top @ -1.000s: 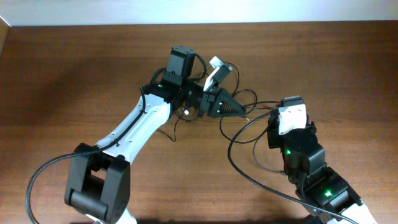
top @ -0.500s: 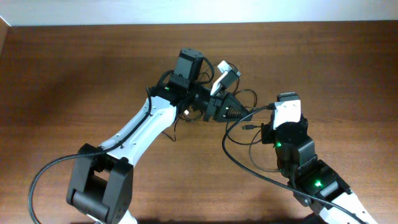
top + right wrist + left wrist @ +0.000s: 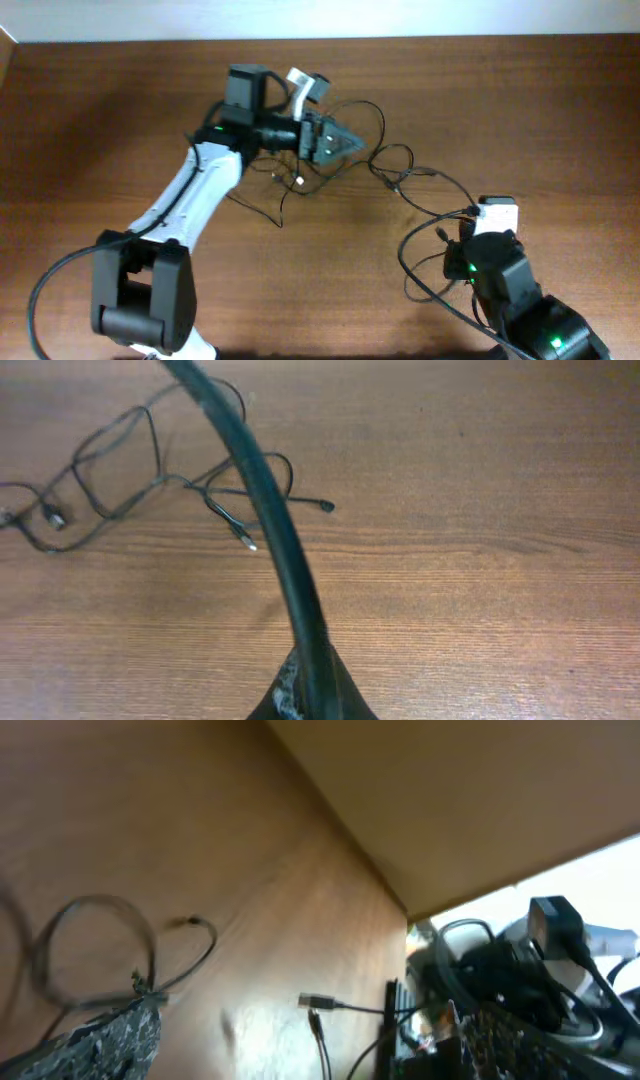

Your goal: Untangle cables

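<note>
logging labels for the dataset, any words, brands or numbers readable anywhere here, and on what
No text can be read in any view.
white part on the left arm: no mark visible.
white part on the right arm: no mark visible.
cables and table: no print.
The left wrist view is too blurred to tell.

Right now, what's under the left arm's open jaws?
Wooden table with thin black cables looping across it and one plug end. From overhead, the jaws themselves cover part of the tangle.
</note>
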`<state>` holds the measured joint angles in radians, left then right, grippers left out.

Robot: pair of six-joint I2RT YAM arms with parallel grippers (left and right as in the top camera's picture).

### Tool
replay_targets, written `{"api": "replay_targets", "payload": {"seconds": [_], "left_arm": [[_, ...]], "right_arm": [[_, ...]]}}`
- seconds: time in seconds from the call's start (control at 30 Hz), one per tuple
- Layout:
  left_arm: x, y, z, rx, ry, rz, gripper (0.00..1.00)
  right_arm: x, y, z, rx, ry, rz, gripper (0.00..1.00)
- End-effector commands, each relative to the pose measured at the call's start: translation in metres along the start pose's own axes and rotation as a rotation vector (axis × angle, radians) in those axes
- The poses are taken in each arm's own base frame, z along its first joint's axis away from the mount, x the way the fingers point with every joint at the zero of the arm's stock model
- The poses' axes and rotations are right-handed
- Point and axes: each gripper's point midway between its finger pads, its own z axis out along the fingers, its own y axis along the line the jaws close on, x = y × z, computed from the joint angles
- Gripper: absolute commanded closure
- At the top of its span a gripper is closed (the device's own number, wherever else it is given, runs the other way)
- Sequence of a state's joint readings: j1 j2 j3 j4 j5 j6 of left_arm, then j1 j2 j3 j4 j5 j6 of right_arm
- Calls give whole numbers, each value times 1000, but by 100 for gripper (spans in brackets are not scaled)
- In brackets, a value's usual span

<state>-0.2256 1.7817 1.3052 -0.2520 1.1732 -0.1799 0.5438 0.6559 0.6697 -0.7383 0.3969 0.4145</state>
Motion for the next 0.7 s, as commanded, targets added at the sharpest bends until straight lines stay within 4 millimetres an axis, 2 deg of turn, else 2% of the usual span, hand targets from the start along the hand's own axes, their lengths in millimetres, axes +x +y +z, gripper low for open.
{"api": "replay_targets", "payload": {"seconds": [0.0,0.07,0.13,0.17,0.2,0.27,0.37,0.4,0.43,0.5,0.53,0.6,0.67], "left_arm": [[1,25,-50,-88,-52,-198,1],[13,37,-71,-124,-50,-237,1],[31,43,-77,-165,-9,-247,1],[45,49,-78,-221,34,-264,1],[56,50,-79,-243,69,-290,1],[73,49,-81,-264,124,-316,1],[85,41,-76,-246,174,-305,1],[87,39,-72,-244,188,-298,1],[90,33,-61,-229,215,-283,1],[94,30,-50,-239,252,-249,1],[97,32,-46,-259,272,-234,1],[102,34,-42,-285,300,-221,1],[103,33,-41,-287,307,-219,1]], "right_arm": [[-14,1,-14,-41,-64,66,96],[-48,8,-33,-82,-156,101,96],[-95,14,-59,-117,-292,63,96],[-117,8,-69,-62,-348,44,96],[-131,-1,-74,6,-376,22,96],[-168,-29,-90,240,-438,-7,96],[-211,-96,-120,643,-499,117,96],[-214,-121,-123,743,-491,160,96],[-213,-155,-128,870,-483,219,96],[-207,-203,-130,1022,-450,290,96],[-205,-223,-122,1045,-427,315,96],[-202,-263,-88,997,-371,356,96],[-185,-321,-51,978,-294,418,96]]}}
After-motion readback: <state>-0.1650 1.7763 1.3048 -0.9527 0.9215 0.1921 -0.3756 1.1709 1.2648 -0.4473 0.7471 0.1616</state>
